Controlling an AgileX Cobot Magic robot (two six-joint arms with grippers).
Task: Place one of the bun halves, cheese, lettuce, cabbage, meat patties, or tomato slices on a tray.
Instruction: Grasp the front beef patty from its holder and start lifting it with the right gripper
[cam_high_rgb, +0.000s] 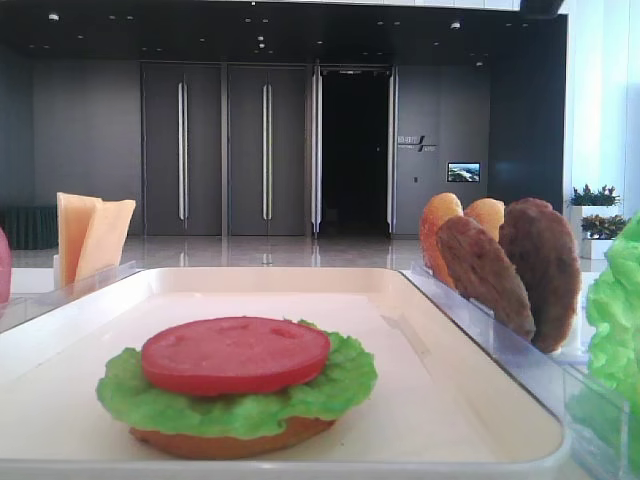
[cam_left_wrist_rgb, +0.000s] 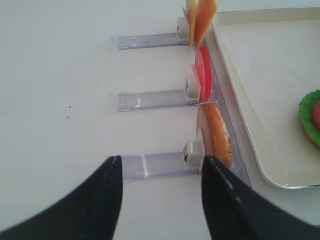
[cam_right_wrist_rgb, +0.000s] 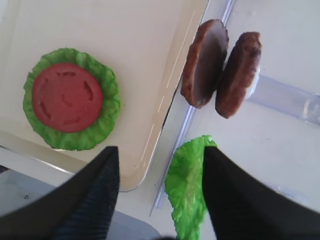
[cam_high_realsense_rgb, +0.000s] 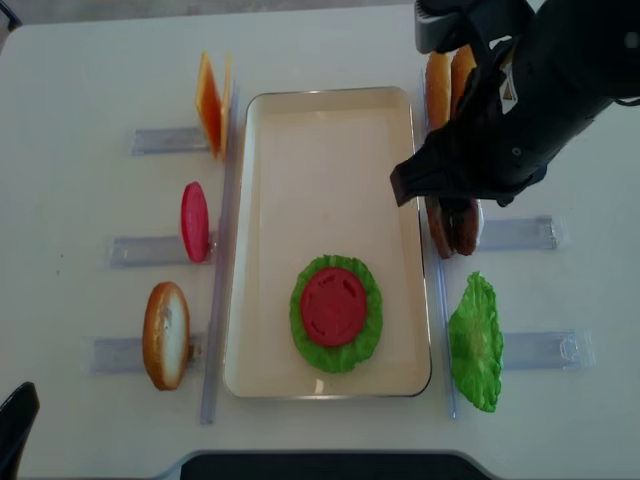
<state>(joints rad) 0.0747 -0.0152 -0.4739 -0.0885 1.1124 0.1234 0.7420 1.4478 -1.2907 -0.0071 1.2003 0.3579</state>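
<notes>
The cream tray (cam_high_realsense_rgb: 330, 120) holds a bun half (cam_high_rgb: 230, 440) under lettuce (cam_high_realsense_rgb: 372, 330) and a tomato slice (cam_high_realsense_rgb: 334, 305). Two meat patties (cam_right_wrist_rgb: 220, 75) stand on edge in a rack right of the tray, with a lettuce leaf (cam_right_wrist_rgb: 187, 190) lying nearer. My right gripper (cam_right_wrist_rgb: 157, 157) hangs open and empty high above the tray's right rim. My left gripper (cam_left_wrist_rgb: 160, 167) is open and empty over bare table, by the racked bun half (cam_left_wrist_rgb: 217, 135). Behind that bun stand a tomato slice (cam_left_wrist_rgb: 202, 80) and cheese (cam_left_wrist_rgb: 200, 20). More bun halves (cam_high_rgb: 460, 225) stand behind the patties.
Clear plastic racks (cam_left_wrist_rgb: 150, 165) lie in rows on both sides of the tray, their long rails (cam_high_realsense_rgb: 218, 260) running along its edges. The right arm's dark body (cam_high_realsense_rgb: 520, 100) covers the back right of the white table (cam_left_wrist_rgb: 60, 75).
</notes>
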